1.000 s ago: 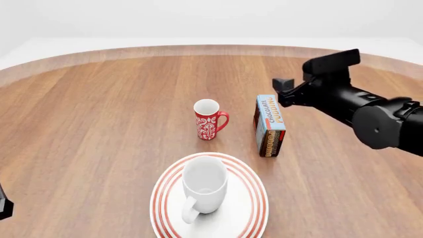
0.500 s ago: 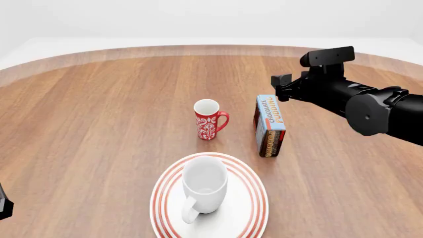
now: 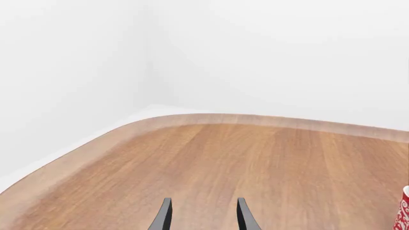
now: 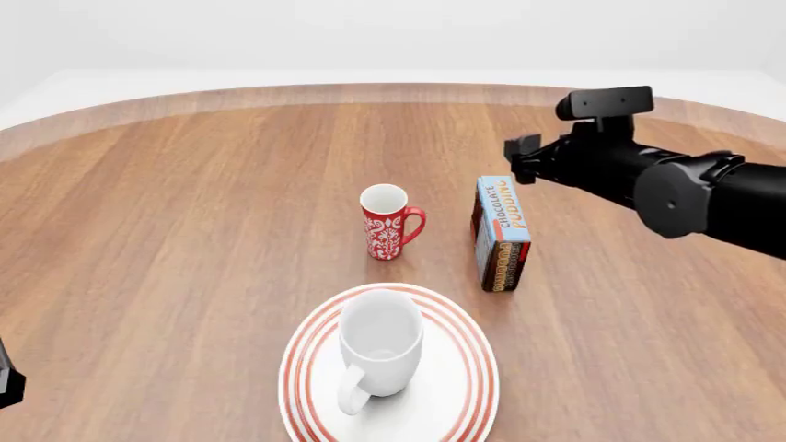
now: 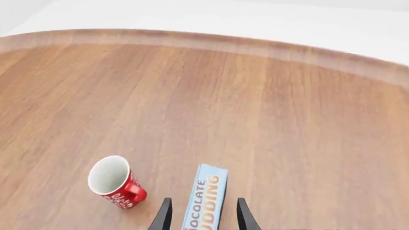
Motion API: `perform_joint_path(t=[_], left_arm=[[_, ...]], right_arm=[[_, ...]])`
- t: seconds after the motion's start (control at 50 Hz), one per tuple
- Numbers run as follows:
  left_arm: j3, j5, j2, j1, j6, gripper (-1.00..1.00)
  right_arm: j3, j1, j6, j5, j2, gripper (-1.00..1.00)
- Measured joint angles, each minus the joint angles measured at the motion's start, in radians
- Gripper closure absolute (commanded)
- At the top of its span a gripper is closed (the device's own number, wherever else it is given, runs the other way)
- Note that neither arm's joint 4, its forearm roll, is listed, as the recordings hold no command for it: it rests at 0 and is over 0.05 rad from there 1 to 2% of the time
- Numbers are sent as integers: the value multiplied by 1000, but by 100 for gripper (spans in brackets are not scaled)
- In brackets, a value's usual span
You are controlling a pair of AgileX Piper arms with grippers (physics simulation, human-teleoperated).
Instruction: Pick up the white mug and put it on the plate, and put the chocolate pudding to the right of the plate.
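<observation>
The white mug [image 4: 381,343] stands upright on the red-ringed plate [image 4: 474,373] at the near middle, with its handle toward me. The chocolate pudding [image 4: 503,230] lies on the table beyond the plate's right side, next to the red mug. My right gripper [image 4: 525,155] hovers above the carton's far end. In the right wrist view it [image 5: 203,216] is open, and the pudding [image 5: 204,199] shows between its fingers [image 5: 164,215], below them. My left gripper [image 3: 203,218] is open and empty over bare table.
A red patterned mug [image 4: 387,221] stands left of the pudding, and shows in the right wrist view [image 5: 114,181]. Its edge shows in the left wrist view [image 3: 403,211]. A bit of the left arm [image 4: 6,373] sits at the near left. The round table's far edge [image 4: 368,92] curves behind.
The right arm has swung its wrist, and its forearm now lies higher and flatter. The gripper tip has risen slightly above the pudding's far end. Mug, plate and pudding have not moved.
</observation>
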Motion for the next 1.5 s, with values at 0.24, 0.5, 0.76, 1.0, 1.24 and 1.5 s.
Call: perform_joint_path(t=[0.24,0.5,0.76,1.0,1.24,1.5], left_arm=[[0,1,0,-1,-1,-100],[1,1,0,-3,-2,-100],[1,1,0,-6,-2,-100],[1,1,0,-6,-3,-100],[1,1,0,-7,-4,-100],[1,1,0,-7,-5,-100]], right_arm=[[-23,0,20,16,24,-100],[-43,-4,34,22,55,-100],[-54,-8,38,18,87,-100],[-64,-6,42,17,115,-100],[-70,-5,42,14,139,-100],[-75,-4,39,10,161,-100]])
